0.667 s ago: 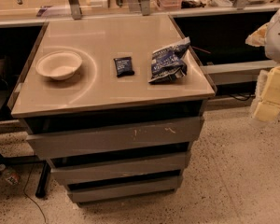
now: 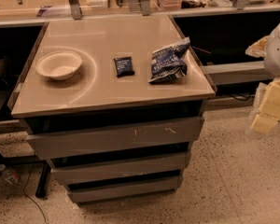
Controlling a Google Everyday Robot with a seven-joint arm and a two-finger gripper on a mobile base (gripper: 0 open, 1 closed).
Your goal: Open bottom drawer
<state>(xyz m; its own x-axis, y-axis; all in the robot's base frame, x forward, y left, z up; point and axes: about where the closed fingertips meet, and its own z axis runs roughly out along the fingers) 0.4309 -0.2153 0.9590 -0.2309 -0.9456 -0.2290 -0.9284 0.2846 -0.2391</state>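
Three grey drawer fronts stack under the counter [image 2: 107,94] in our one camera view. The widest front [image 2: 116,138], with its pale scratch marks, sits on top, and the middle front [image 2: 121,167] is below it. The bottom drawer [image 2: 126,189] is the lowest and narrowest, just above the speckled floor [image 2: 233,185]. Its front lies back in line with the cabinet and none of its tray shows, so we judge it not yet opened.

On the counter we see a pale bowl [image 2: 59,64] at the left, a small dark packet [image 2: 124,66] near the middle and a crumpled blue bag [image 2: 168,60] to its right. None of them touches another.

The gripper [image 2: 269,107] hangs at the right edge of the view, well apart from the cabinet and higher than the top front. It is spread wide. Compared with a moment ago it sits slightly lower, while the counter and drawers have not shifted. We read this as the start of the approach. The gripper must come down further and across to the left before it can reach the bottom drawer.
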